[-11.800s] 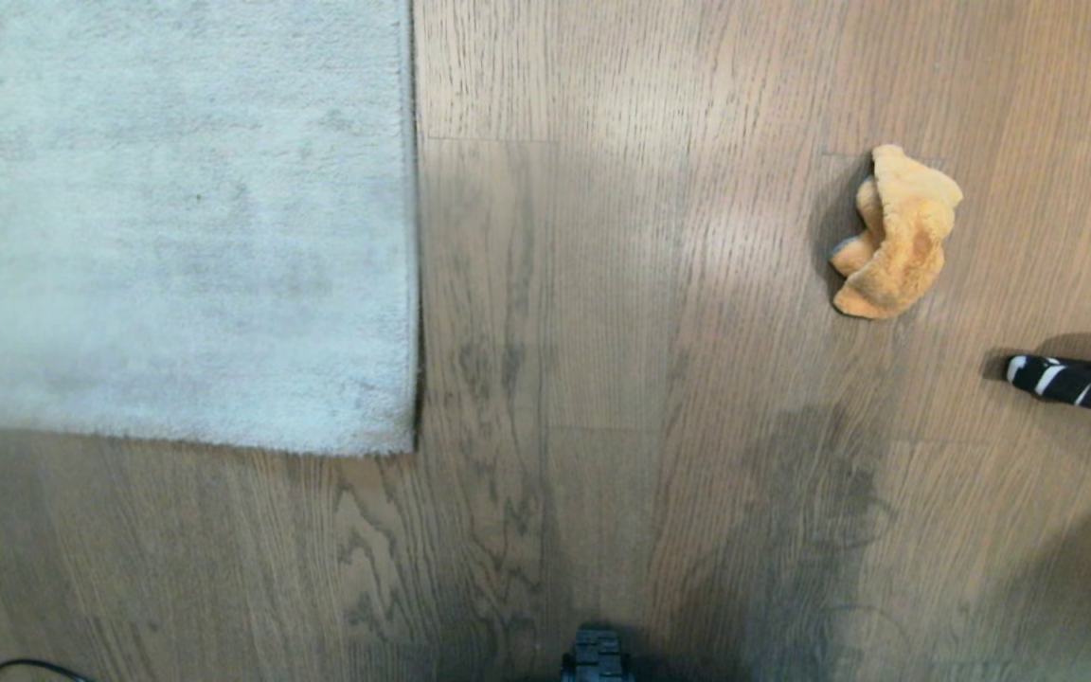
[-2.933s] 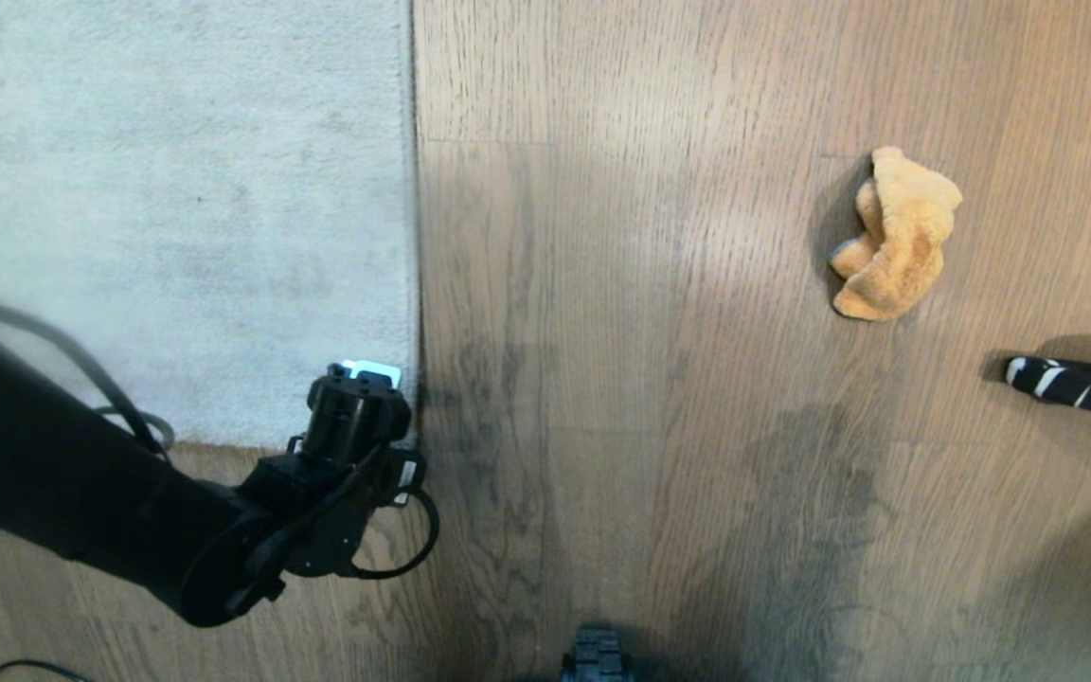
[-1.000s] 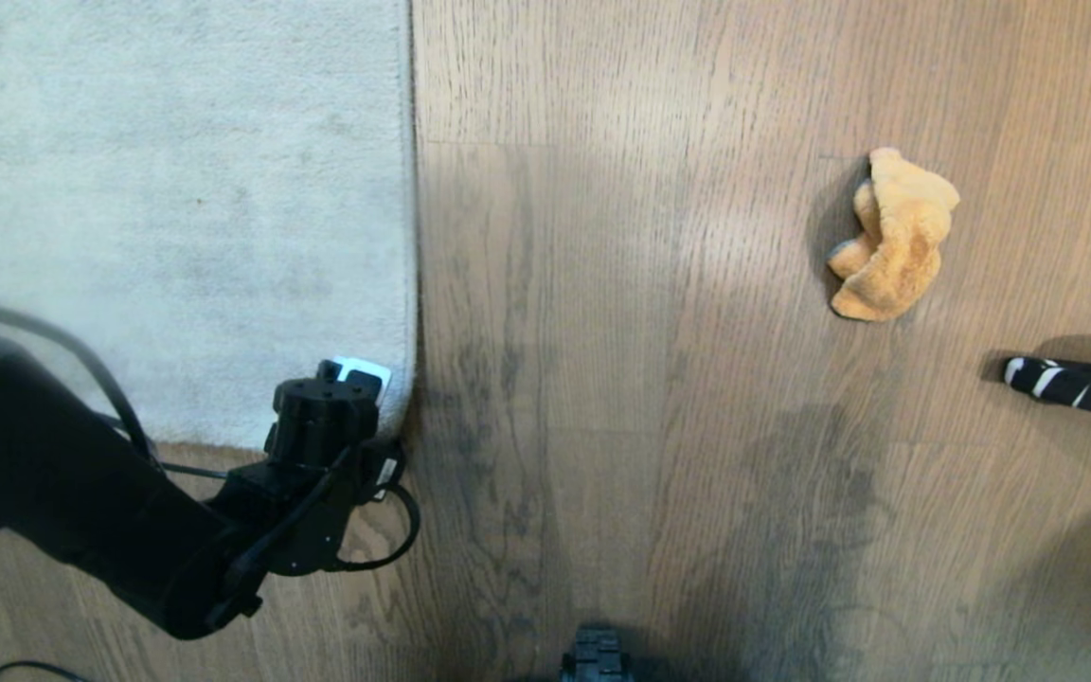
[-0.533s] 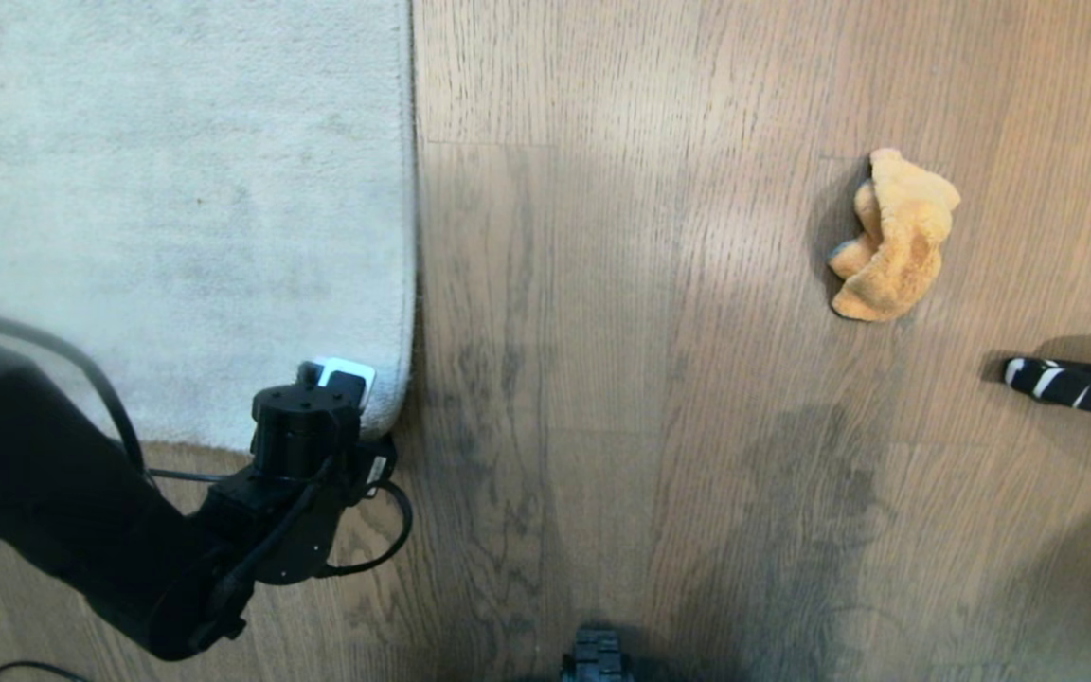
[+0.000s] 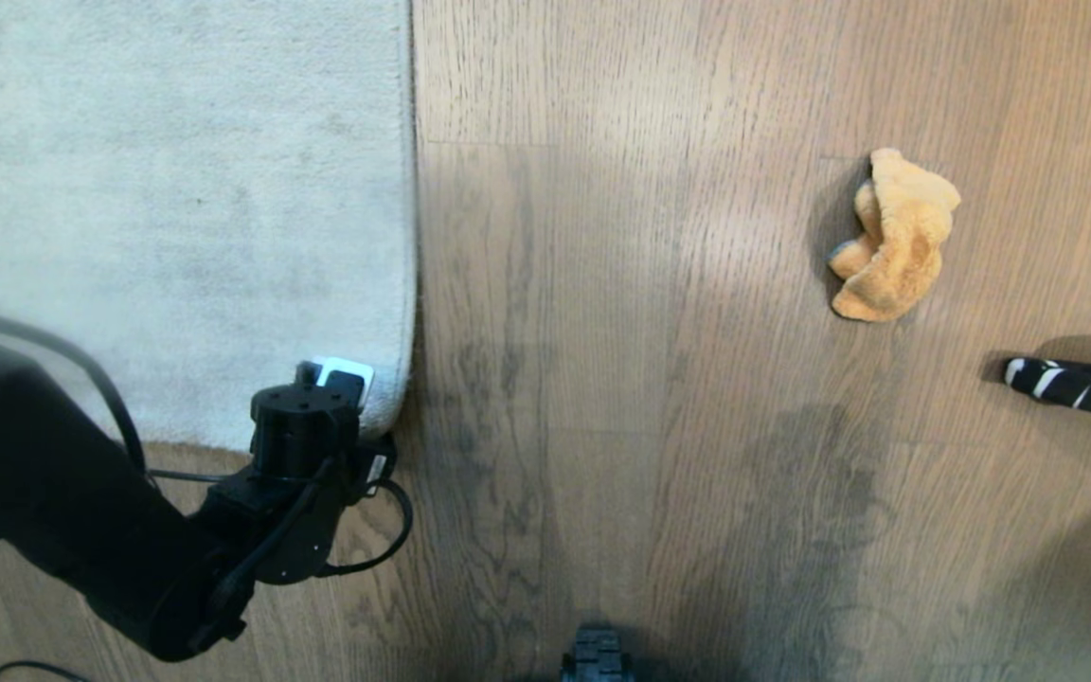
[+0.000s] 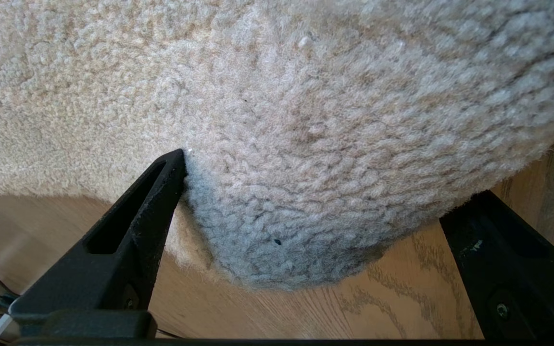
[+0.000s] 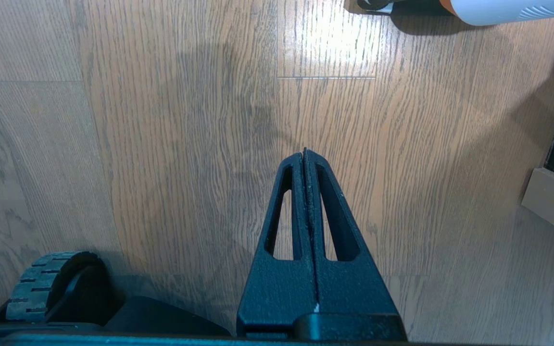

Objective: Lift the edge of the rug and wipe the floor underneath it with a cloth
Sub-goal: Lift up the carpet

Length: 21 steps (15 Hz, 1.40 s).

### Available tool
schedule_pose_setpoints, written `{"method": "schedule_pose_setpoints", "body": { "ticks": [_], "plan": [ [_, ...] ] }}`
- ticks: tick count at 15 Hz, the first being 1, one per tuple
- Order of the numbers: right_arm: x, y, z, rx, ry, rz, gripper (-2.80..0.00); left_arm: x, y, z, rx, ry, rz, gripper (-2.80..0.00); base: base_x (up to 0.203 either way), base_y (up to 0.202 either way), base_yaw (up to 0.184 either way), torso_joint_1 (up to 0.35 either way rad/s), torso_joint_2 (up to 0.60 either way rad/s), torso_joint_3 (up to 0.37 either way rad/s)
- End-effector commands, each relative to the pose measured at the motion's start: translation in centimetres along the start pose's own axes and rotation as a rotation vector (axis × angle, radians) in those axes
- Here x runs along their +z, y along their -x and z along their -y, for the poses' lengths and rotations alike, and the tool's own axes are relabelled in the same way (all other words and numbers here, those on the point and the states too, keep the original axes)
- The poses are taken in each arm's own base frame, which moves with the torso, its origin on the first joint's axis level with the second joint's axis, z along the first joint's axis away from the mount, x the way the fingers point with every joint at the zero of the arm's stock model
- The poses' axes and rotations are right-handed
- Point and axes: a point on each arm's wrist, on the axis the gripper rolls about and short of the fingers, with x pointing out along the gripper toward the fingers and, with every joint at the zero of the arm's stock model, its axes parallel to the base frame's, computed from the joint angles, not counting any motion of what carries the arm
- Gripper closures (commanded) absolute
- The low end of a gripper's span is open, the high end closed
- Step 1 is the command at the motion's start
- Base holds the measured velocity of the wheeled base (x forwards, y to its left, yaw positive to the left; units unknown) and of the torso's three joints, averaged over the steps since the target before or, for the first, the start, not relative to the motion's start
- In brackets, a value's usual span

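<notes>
Floor [image 5: 659, 284] first: brown wood-grain planks with dark grain streaks, boards running away from the robot, a bit of glare and some big soft shadows across them. No furniture to speak of, just a strip of pale wooden trim [image 7: 553, 199] at the side in the right wrist view.

Big pale grey short-pile rug [image 5: 176, 189] fills the far left of the head view, flat for most of it, its long straight edge running along the planks. The near corner is rounded and looks bunched up a little. From the left wrist view the pile is nubby, loopy stuff, and that corner bulges toward the camera.

The left end effector [image 6: 315, 202] is right at that corner, black fingers [image 6: 135, 230] spread wide apart, one tip pressed into the pile and the other down by the floor on the opposite side of the bulge. Nothing is pinched between them. The black arm comes in from the lower left with a looping cable.

Small orange-tan plush terry rag [image 5: 894, 237] sits crumpled and lumpy on bare floor, well away to the right of the rug, its longer side pointing away from the robot. Near it lies a black-and-white striped thing [image 5: 1071, 386], partly cut off.

The right end effector [image 7: 305, 156] hangs over bare planks, fingers pressed together, holding nothing.
</notes>
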Motion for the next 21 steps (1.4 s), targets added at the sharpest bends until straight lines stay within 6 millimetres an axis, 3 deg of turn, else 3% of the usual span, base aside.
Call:
{"method": "schedule_pose_setpoints", "body": {
  "ticks": [1, 3, 4, 15, 21],
  "plan": [
    [0.0, 0.0, 0.0, 0.0, 0.0, 0.0, 0.0, 0.0, 0.0, 0.0, 0.004, 0.002, 0.003, -2.8, 0.0, 0.0, 0.0, 0.0, 0.0, 0.0],
    [0.0, 0.0, 0.0, 0.0, 0.0, 0.0, 0.0, 0.0, 0.0, 0.0, 0.004, 0.001, 0.003, -2.8, 0.0, 0.0, 0.0, 0.0, 0.0, 0.0],
    [0.0, 0.0, 0.0, 0.0, 0.0, 0.0, 0.0, 0.0, 0.0, 0.0, 0.004, 0.001, 0.003, 0.0, 0.0, 0.0, 0.0, 0.0, 0.0, 0.0],
    [0.0, 0.0, 0.0, 0.0, 0.0, 0.0, 0.0, 0.6, 0.4, -0.4, 0.008, 0.022, 0.028, 0.0, 0.0, 0.0, 0.0, 0.0, 0.0, 0.0],
    [0.0, 0.0, 0.0, 0.0, 0.0, 0.0, 0.0, 2.0, 1.5, -1.6, 0.02, 0.065, 0.079, 0.0, 0.0, 0.0, 0.0, 0.0, 0.0, 0.0]
  ]
}}
